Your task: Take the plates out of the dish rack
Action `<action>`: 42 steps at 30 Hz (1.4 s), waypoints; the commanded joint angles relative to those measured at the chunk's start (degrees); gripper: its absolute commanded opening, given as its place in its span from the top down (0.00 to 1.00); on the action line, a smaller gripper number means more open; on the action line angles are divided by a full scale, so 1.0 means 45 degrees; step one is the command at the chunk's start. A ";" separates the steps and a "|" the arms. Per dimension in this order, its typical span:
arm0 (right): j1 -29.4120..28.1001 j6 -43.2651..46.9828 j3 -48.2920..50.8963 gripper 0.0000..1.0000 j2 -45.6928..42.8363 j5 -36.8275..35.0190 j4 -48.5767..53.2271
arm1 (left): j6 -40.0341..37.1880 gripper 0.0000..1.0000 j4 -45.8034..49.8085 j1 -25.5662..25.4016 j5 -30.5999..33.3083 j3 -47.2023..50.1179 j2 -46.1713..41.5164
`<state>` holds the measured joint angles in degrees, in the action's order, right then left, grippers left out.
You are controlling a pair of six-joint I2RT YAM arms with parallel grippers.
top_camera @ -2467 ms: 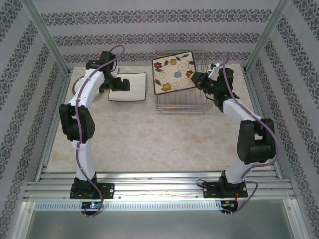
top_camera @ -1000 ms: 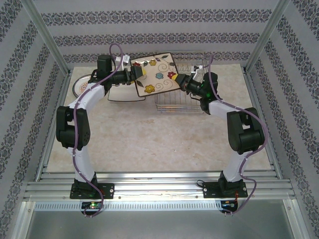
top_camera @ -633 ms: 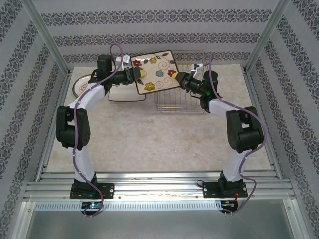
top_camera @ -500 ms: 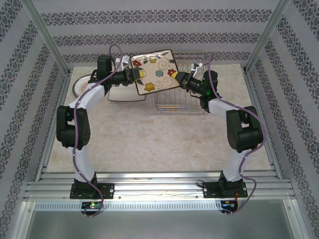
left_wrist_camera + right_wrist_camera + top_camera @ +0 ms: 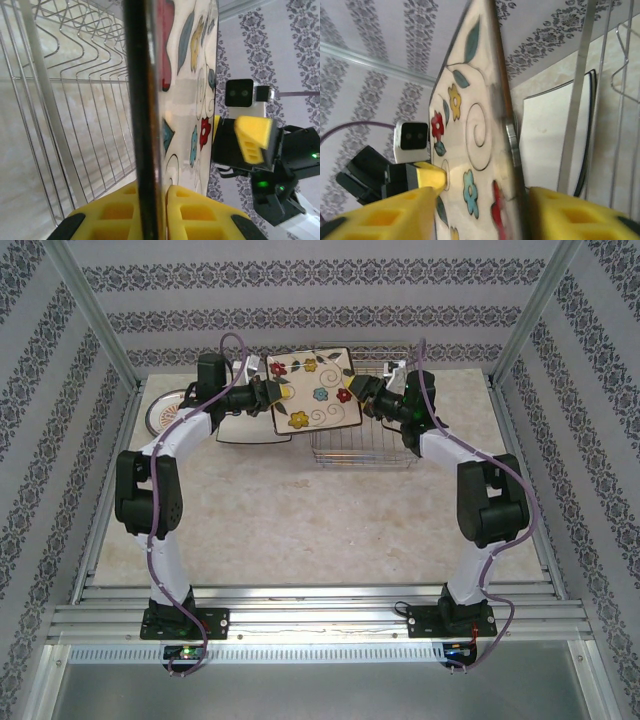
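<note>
A square cream plate [image 5: 318, 392] with flower prints and a dark edge hangs in the air left of the dish rack [image 5: 372, 446]. My left gripper [image 5: 277, 392] is shut on its left edge; in the left wrist view the yellow pads [image 5: 200, 215] press both sides of the dark rim [image 5: 142, 100]. My right gripper [image 5: 350, 392] stands open at the plate's right edge, and its fingers [image 5: 580, 215] sit apart from the plate [image 5: 470, 145] between them. The rack's silver wires [image 5: 75, 95] appear empty.
A second square plate [image 5: 250, 433] lies flat on the table under the left arm, also seen as a white plate [image 5: 545, 135] behind the held one. A round patterned plate [image 5: 163, 412] lies at the far left. Frame posts and papered walls close in the table.
The left gripper has shut on the plate's left edge and the right gripper has opened off its right edge. The plate has shifted slightly left and up from the rack.
</note>
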<state>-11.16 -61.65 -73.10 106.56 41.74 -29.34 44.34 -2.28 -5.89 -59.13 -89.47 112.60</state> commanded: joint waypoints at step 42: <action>0.0326 1.1822 -1.2179 0.02 0.1641 -1.1210 2.3815 | 0.6370 1.00 -0.8586 0.0509 1.3272 0.6874 -0.4180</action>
<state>-10.33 -10.00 -126.10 113.34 -6.90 75.11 70.85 -26.24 -1.74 -5.45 -58.28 98.28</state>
